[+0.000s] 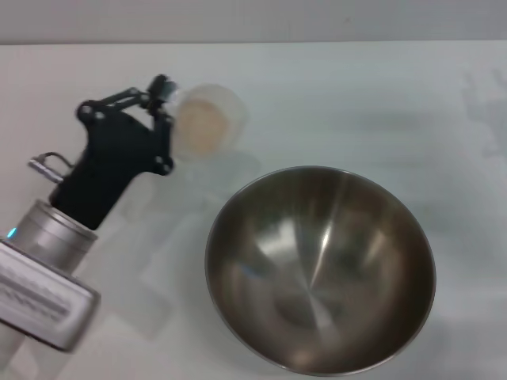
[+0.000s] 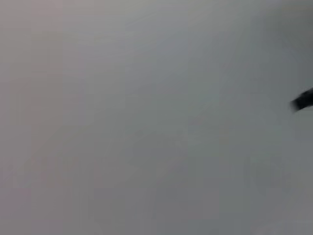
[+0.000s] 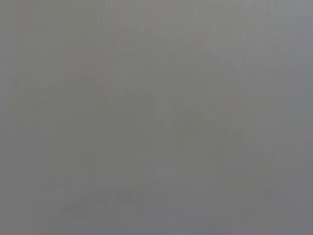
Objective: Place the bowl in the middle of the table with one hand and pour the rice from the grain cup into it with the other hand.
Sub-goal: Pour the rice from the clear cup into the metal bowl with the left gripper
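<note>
**One of two steps looks done: bowl placed, rice not yet poured**

Head view: the bowl (image 1: 321, 269) is seen lower centre-right of the frame, resting on the table (image 1: 380, 87), empty inside; no grains are visible in it. Placement is judged complete. The grain cup (image 1: 207, 119) is seen upper left of centre, just beyond the bowl's rim, tipped so its mouth faces the camera, with the rice (image 1: 200, 129) inside. The left gripper (image 1: 162, 107) is at the cup's left side, apparently closed on the cup's wall, though the contact itself is blurred. The right gripper is not seen in this view.

Left wrist view: only blank grey surface is shown, plus a dark sliver at the right edge; nothing task-related can be identified.

Right wrist view: uniform grey; nothing can be made out.

Remaining, by judgement: cup to be carried over the bowl and tipped.
</note>
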Tool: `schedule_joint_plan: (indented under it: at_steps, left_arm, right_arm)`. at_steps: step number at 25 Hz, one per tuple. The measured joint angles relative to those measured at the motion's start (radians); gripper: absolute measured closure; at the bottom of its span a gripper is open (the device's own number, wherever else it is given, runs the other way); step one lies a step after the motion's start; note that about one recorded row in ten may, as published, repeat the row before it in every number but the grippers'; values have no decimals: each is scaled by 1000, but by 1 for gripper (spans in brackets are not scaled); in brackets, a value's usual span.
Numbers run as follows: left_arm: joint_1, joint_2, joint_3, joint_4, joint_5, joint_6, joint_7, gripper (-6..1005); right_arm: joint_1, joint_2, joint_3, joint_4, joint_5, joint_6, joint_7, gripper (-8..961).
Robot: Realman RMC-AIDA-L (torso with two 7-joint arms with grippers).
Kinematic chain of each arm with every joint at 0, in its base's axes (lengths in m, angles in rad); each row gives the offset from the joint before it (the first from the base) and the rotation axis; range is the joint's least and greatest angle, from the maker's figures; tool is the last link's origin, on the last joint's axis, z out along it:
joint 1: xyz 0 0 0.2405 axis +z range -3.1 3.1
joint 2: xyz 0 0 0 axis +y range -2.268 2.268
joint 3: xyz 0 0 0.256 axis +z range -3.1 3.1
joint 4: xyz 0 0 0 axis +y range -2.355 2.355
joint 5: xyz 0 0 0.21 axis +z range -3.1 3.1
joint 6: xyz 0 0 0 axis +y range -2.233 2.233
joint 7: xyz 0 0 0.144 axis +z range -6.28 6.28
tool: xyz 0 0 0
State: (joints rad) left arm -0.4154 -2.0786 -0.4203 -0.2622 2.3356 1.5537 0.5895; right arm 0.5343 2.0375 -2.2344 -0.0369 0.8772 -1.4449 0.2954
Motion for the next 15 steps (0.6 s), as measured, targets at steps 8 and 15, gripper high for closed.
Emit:
schedule_joint_plan:
  at_steps: [8,15]
  left_arm:
    - [-24,0,0,1,207,33,555,958]
    - [-38,3,-8,32,300,45,830,951]
  right_arm:
    - [3,0,29,-2,2,-2,-37,481]
    - [-3,12,51,-7,2,-2,-79,481]
